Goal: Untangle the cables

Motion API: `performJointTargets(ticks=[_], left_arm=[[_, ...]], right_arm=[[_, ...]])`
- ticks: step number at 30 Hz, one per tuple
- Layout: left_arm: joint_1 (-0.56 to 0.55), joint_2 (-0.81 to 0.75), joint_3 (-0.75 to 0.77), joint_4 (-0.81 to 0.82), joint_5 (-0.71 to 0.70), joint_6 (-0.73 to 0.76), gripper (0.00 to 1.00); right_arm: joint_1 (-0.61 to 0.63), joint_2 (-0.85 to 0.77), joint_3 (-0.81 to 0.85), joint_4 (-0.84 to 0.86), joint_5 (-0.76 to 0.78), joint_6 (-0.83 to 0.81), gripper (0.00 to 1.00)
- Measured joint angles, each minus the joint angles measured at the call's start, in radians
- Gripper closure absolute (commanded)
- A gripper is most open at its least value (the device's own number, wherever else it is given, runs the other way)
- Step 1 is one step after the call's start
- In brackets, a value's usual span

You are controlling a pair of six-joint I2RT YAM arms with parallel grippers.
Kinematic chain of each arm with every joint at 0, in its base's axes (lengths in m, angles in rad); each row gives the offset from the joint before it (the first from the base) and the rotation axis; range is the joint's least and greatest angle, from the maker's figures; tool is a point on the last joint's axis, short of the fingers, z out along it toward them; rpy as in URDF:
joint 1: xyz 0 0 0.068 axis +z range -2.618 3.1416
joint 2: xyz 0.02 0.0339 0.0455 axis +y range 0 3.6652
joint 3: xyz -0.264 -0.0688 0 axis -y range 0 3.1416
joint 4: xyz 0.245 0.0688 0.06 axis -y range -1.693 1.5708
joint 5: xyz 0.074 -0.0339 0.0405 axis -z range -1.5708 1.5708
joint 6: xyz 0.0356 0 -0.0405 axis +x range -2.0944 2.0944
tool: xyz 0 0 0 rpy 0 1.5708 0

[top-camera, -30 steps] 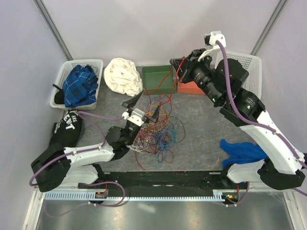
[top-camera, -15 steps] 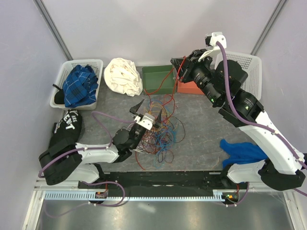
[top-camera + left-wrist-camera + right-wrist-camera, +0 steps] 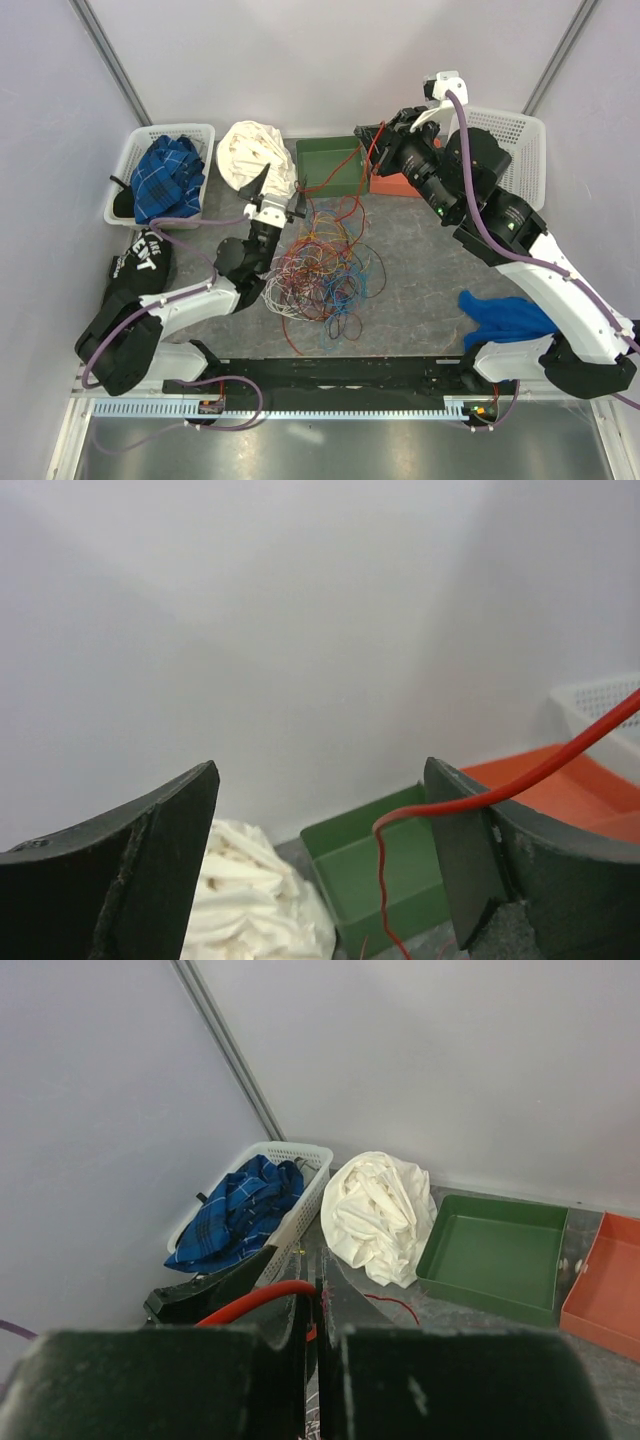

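Centrally, on the grey table (image 3: 430,250), the tangle of cables (image 3: 320,275) is spread as a loose heap of red, orange, blue, green and white loops between the two arms. One red cable (image 3: 369,170) is drawn up out of the heap and led to the right gripper (image 3: 370,135), which is raised over the far side of the table, above the place where the green tray (image 3: 330,165) and the orange tray (image 3: 398,185) meet. In the right wrist view this right gripper (image 3: 312,1278) is seen with its fingers pressed together, and the red cable (image 3: 255,1300) is pinched between them and curves off to the left.

The left gripper (image 3: 278,195) is held above the table at the far left edge of the heap, just beside the crumpled white cloth (image 3: 250,155). In the left wrist view the left gripper (image 3: 320,770) is shown with its fingers spread wide apart, and nothing is clamped. There the red cable (image 3: 540,775) is seen crossing in front of the right-hand finger and bending down into the gap; whether that finger is touched cannot be told.

A white basket (image 3: 125,170) holding a blue plaid cloth (image 3: 168,178) is placed at the far left of the table.
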Motion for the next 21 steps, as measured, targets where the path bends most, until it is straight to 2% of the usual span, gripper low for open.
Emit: performJointTargets(ticks=[1, 2, 4, 5, 11, 18, 19, 20, 21], left_arm=[[0.010, 0.007, 0.021, 0.000, 0.022, -0.017, 0.31], [0.019, 0.019, 0.047, 0.000, 0.047, -0.037, 0.58], [0.037, 0.048, 0.095, -0.008, 0.105, -0.080, 0.81], [0.044, 0.061, 0.113, -0.018, 0.134, -0.095, 0.97], [0.066, 0.037, 0.124, -0.106, 0.293, -0.189, 0.97], [0.080, -0.337, 0.014, -0.349, 0.528, -0.317, 0.82], [0.080, -0.397, 0.006, -0.378, 0.568, -0.336, 0.78], [0.080, -0.426, 0.002, -0.390, 0.590, -0.348, 0.66], [0.080, -0.457, -0.002, -0.403, 0.624, -0.367, 0.59]], right_arm=[[0.000, -0.002, 0.000, 0.000, 0.000, 0.000, 1.00], [0.000, -0.003, 0.000, 0.000, 0.000, 0.001, 1.00], [0.000, -0.005, 0.000, 0.000, 0.000, 0.001, 1.00], [0.000, -0.006, 0.000, 0.000, 0.000, 0.001, 1.00], [0.000, -0.016, -0.001, -0.001, 0.016, -0.006, 1.00], [0.000, -0.026, -0.007, 0.000, 0.033, -0.008, 1.00], [0.000, -0.024, -0.009, -0.001, 0.029, -0.006, 1.00], [0.000, -0.023, -0.010, 0.000, 0.025, -0.002, 1.00], [0.000, -0.021, -0.010, 0.000, 0.021, 0.004, 1.00]])
